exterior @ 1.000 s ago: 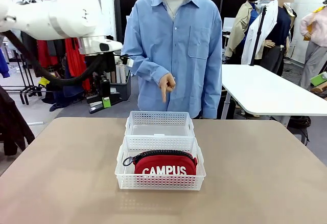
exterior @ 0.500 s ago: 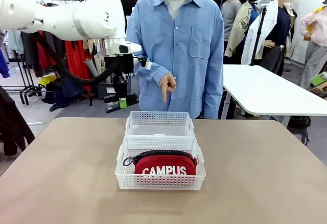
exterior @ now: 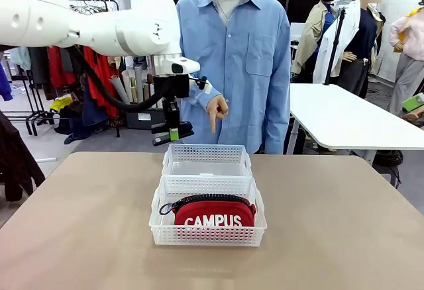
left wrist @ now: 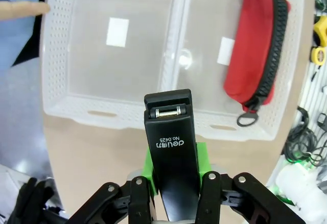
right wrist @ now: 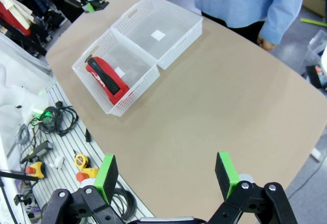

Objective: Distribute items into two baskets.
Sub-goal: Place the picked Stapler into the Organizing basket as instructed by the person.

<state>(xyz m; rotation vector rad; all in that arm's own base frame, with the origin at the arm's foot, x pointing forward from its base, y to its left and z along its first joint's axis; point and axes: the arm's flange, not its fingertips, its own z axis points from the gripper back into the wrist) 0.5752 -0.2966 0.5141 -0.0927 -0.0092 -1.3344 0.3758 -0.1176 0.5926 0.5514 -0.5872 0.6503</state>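
My left gripper (exterior: 173, 132) hangs above the left rim of the far basket (exterior: 207, 160), shut on a small black stapler (left wrist: 170, 147) held between its green pads. In the left wrist view that empty basket (left wrist: 66, 55) lies below the stapler. The near basket (exterior: 159, 217) touches it and holds the red "CAMPUS" pouch (exterior: 214, 213), which the left wrist view also shows as a red pouch (left wrist: 254, 45). My right gripper (right wrist: 166, 175) is open, high above the table's right side, with both baskets (right wrist: 168, 35) far off.
A person in a blue shirt (exterior: 232, 51) stands behind the far basket and points a finger (exterior: 213, 123) down toward it. A white table (exterior: 344, 118) stands at the back right. A cable rack (right wrist: 46, 147) with tools runs along my side of the table.
My left arm has swung to the right with the stapler, from beside the person toward the far basket. The baskets, the pouch and the pointing hand have stayed put.
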